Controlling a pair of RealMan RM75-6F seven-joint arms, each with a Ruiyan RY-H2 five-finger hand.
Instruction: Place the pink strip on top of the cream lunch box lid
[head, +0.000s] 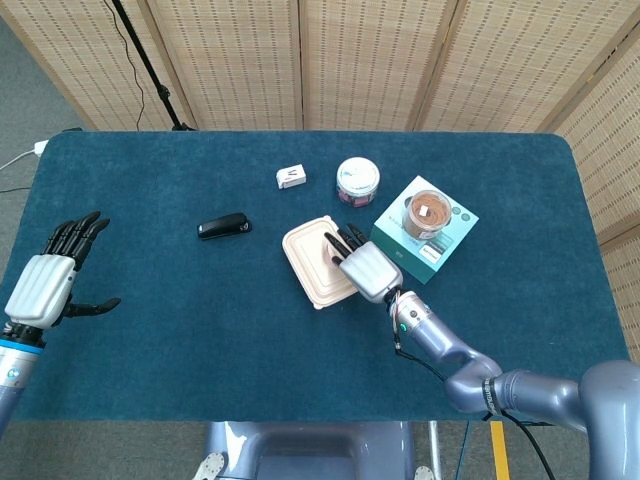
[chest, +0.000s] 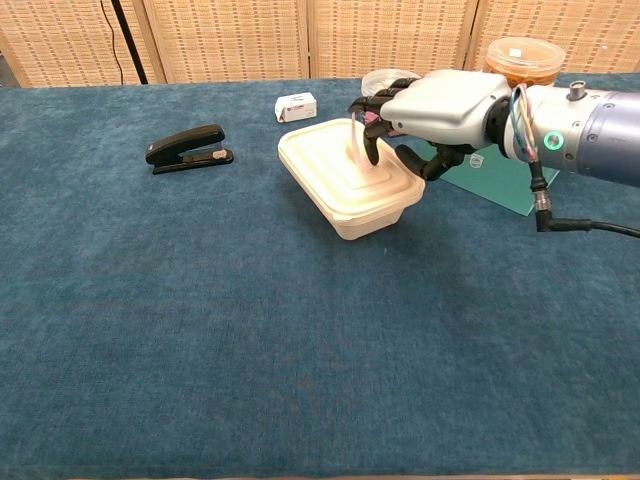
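Note:
The cream lunch box stands mid-table with its lid on, also seen in the head view. My right hand hovers over the box's right side, fingers curled down. It does not hold the pale pink strip, which stands upright with its lower end at the lid's surface. In the head view the right hand covers the strip. My left hand is open, fingers spread, above the table's left part and holding nothing.
A black stapler lies left of the box. A small white box and a clear jar sit behind it. A teal box carrying an orange-lidded jar stands to the right.

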